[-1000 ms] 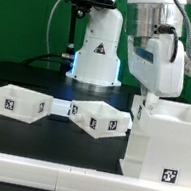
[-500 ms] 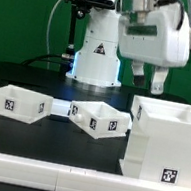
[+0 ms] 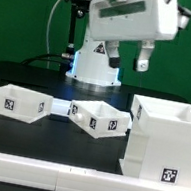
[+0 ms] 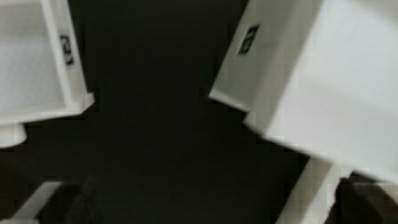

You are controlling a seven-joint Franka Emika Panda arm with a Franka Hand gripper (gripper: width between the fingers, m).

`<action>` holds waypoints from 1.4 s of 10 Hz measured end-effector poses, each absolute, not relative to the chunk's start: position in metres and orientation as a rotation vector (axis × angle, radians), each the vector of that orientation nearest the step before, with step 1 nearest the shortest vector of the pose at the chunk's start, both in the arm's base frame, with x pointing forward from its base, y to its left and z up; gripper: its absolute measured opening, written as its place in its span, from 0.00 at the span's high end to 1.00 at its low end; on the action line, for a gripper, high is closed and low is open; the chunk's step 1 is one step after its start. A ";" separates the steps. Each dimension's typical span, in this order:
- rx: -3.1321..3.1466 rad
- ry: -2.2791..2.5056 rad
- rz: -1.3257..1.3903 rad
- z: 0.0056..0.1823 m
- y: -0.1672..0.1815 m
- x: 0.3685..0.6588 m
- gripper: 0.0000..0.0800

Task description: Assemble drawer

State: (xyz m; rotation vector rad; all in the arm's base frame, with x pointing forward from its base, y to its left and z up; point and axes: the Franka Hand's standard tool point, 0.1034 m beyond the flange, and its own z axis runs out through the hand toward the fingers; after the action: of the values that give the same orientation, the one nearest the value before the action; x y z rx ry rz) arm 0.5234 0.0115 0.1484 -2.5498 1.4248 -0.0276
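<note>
The drawer's large white box shell [image 3: 162,142] stands at the exterior view's right, open side up, with a tag low on its front. Two shallow white trays lie to its left: one [image 3: 18,101] at the far left and one [image 3: 100,120] in the middle, close beside the shell. My gripper [image 3: 127,58] hangs high above the middle tray, open and empty, fingers apart. In the wrist view two white tagged parts, one [image 4: 36,60] and the other [image 4: 306,70], show on either side of the black table, with my gripper [image 4: 205,208] open at the frame edge.
A long white bar [image 3: 49,144] edges the table's front. The robot's white base [image 3: 97,58] stands at the back centre, with a stand and cables to its left. The black tabletop [image 3: 26,76] lies behind the trays.
My gripper has risen from beside the box shell and swung toward the exterior view's left. It holds nothing. The parts have not moved.
</note>
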 end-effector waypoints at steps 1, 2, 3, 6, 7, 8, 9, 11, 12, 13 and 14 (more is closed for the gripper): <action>-2.599 1.334 -0.041 0.149 0.011 0.524 0.19; -2.616 1.302 -0.044 0.148 0.011 0.524 0.19; -2.632 1.276 -0.044 0.146 0.007 0.521 0.19; -2.785 1.086 -0.060 0.119 -0.061 0.485 0.19; -2.845 1.046 -0.138 0.102 -0.090 0.476 0.19; -2.883 1.027 -0.218 0.089 -0.100 0.475 0.19; -2.880 1.026 -0.203 0.087 -0.096 0.474 0.19; -2.880 1.029 -0.204 0.087 -0.097 0.474 0.19; -2.885 1.020 -0.201 0.086 -0.098 0.473 0.19; -2.964 0.845 -0.206 0.081 -0.109 0.462 0.19; -3.006 0.764 -0.198 0.075 -0.120 0.447 0.19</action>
State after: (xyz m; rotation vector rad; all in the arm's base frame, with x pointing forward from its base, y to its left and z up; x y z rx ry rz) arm 0.4473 -0.1198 0.0749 -3.0064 0.7644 -0.1979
